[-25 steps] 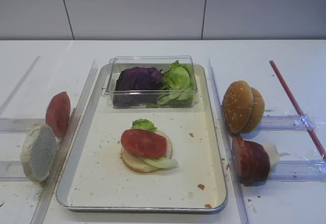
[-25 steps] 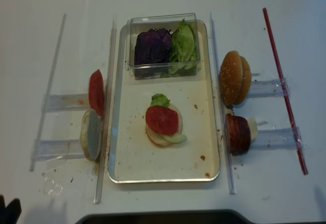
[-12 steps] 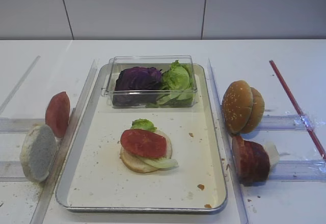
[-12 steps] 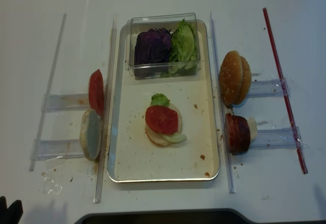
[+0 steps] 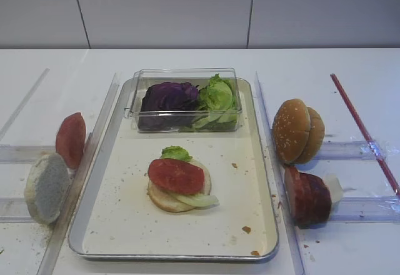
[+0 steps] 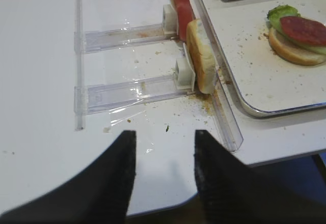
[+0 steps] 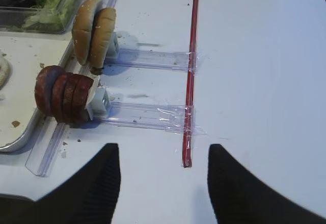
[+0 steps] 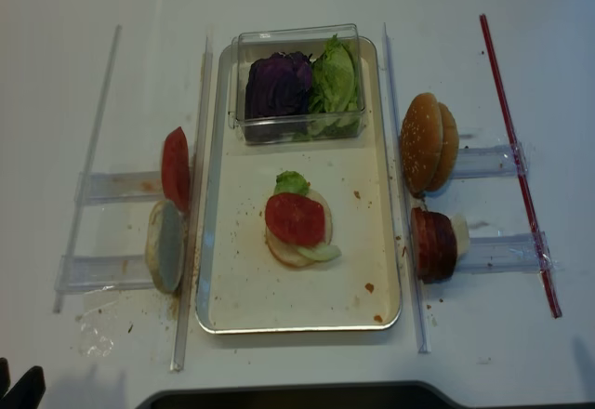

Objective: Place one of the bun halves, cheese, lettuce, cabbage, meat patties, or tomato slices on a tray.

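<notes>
Tray (image 5: 262, 181), a shallow metal one with a cream, crumb-speckled floor, sits in the middle of a white table (image 5: 350, 62). On its floor lies a pale bun half (image 5: 164, 199), with light green lettuce (image 5: 177, 153) and a red tomato slice (image 5: 176, 175) stacked on top. At the tray's far end stands a clear plastic box (image 5: 185, 75) holding purple cabbage (image 5: 169, 95) on the left and more lettuce on the right.

Left of the tray, outside its rim, a tomato slice (image 5: 70, 139) stands on edge in a clear plastic holder, and a pale bun half (image 5: 46, 187) stands on edge in the next holder nearer the camera. Right of the tray, two sesame bun tops (image 5: 297, 130) stand upright together in a holder, and just nearer, dark meat patties (image 5: 307, 195) stand on edge in a row. A thin red strip (image 5: 362, 128) lies on the table farther right.

The left gripper (image 6: 164, 170) hovers above the table's near edge, well short of the upright bun half, jaws apart and holding nothing. The right gripper (image 7: 164, 175) hangs over bare table near the red strip's end; its fingers show a gap, holding nothing, and it is about half open.
</notes>
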Motion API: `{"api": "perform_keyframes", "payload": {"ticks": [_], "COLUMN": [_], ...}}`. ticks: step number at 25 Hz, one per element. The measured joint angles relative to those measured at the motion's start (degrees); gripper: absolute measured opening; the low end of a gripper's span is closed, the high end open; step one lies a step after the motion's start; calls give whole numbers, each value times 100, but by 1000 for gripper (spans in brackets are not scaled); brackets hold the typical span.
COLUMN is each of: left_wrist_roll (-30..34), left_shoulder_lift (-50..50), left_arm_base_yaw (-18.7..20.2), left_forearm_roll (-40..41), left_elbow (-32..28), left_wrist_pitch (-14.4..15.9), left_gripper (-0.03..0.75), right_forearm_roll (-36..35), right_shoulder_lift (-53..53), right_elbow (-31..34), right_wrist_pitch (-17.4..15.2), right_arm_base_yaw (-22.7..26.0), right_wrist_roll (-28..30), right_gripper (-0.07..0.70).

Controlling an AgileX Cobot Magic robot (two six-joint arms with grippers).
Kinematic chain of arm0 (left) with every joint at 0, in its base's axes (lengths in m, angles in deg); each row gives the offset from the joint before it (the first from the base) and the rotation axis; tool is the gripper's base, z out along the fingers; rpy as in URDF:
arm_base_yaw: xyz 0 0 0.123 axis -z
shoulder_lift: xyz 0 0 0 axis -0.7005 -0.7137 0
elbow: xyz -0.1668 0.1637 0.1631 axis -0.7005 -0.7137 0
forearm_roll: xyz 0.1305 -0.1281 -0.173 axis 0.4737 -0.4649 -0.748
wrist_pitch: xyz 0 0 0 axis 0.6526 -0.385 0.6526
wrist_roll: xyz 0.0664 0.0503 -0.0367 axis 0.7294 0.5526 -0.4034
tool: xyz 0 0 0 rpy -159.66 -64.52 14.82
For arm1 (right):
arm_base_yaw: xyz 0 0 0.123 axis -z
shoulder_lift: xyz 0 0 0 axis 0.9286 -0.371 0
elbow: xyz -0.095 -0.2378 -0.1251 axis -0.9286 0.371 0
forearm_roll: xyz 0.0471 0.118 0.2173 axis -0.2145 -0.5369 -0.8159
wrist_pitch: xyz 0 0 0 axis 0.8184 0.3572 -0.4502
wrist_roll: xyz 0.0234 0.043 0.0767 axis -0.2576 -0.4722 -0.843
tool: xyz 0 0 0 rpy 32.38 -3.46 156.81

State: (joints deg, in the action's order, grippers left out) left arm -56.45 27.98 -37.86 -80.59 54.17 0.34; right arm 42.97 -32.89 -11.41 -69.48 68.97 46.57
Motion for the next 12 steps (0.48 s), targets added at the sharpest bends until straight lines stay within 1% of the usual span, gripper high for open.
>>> {"api": "perform_keyframes", "payload": {"ticks": [1,2,5,6,8,12], "left_wrist_roll": [0,0,-48,-51,-61,-61], "left_shoulder_lift": [0,0,0,0,0,0], "left_arm_base_yaw": [0,0,0,0,0,0], "left_forearm_roll": [0,0,22,22,22,22], "left_elbow": [0,0,0,0,0,0], "left_wrist_pitch": [0,0,0,0,0,0], "left_gripper": [286,335,510,554,594,617], "right_forearm_roll": [0,0,0,0,0,0], "right_shoulder_lift": [0,0,0,0,0,0], "right_elbow": [0,0,0,0,0,0], "right_wrist_pitch": [0,0,0,0,0,0], "right_arm_base_yaw": [0,0,0,0,0,0], "right_wrist_roll": [0,0,0,0,0,-10], "right_gripper": [398,398,398,398,398,398]}}
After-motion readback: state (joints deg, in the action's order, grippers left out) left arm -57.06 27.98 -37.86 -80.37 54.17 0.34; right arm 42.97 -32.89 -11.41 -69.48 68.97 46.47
